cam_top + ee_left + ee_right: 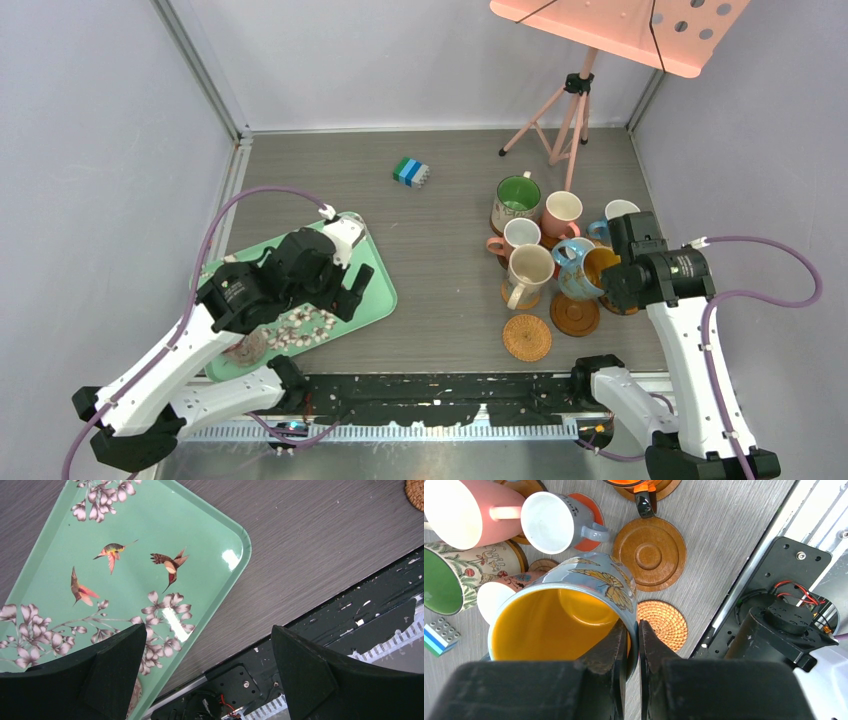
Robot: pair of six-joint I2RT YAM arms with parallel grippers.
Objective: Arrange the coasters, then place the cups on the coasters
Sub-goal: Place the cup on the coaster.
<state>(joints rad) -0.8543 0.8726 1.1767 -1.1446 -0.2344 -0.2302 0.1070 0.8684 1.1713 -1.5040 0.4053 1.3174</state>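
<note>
My right gripper (632, 627) is shut on the rim of a blue butterfly cup (589, 572) with a yellow-orange inside, one finger inside and one outside. From above, this cup (580, 268) sits at the right of the cup cluster. A bare brown wood coaster (649, 552) and a woven wicker coaster (663, 622) lie just beside it. The green-inside cup (517, 200), the pink cup (562, 212) and the cream cup (528, 275) stand close together. My left gripper (207, 630) is open and holds nothing, over the near corner of the tray.
A mint-green floral tray (375, 300) lies at the left, with a mauve flower printed on it partly hidden by my left arm. A blue-green toy block (411, 172) sits mid-table. A pink stand (570, 110) stands at the back right. A black rail (450, 385) runs along the near edge.
</note>
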